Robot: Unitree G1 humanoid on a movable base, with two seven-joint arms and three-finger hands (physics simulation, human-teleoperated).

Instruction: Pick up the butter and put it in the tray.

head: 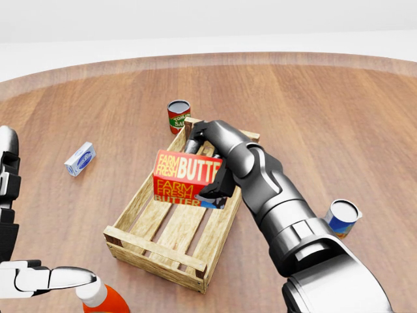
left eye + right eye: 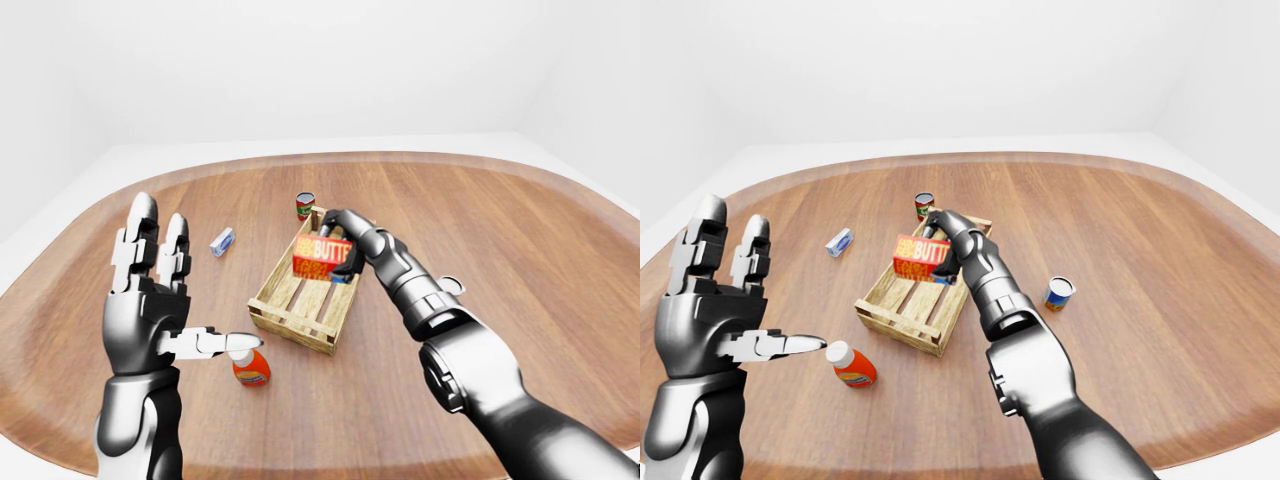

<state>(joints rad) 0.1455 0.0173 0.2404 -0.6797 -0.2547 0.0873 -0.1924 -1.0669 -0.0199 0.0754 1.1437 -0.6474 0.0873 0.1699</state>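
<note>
The butter [image 1: 184, 178] is a red box with white and yellow lettering, held just above the upper half of the wooden slatted tray [image 1: 133, 246]. My right hand [image 1: 207, 171] is shut on the butter, fingers wrapped over its top and right end. In the left-eye view my left hand [image 2: 165, 300] stands raised at the left with its fingers spread, holding nothing, well clear of the tray [image 2: 268, 317].
A red can [image 1: 178, 116] stands just above the tray's top corner. A small blue and white box [image 1: 80, 158] lies to the tray's left. A blue can [image 1: 342, 217] stands to the right. An orange bottle with a white cap [image 1: 103, 298] sits at the bottom left.
</note>
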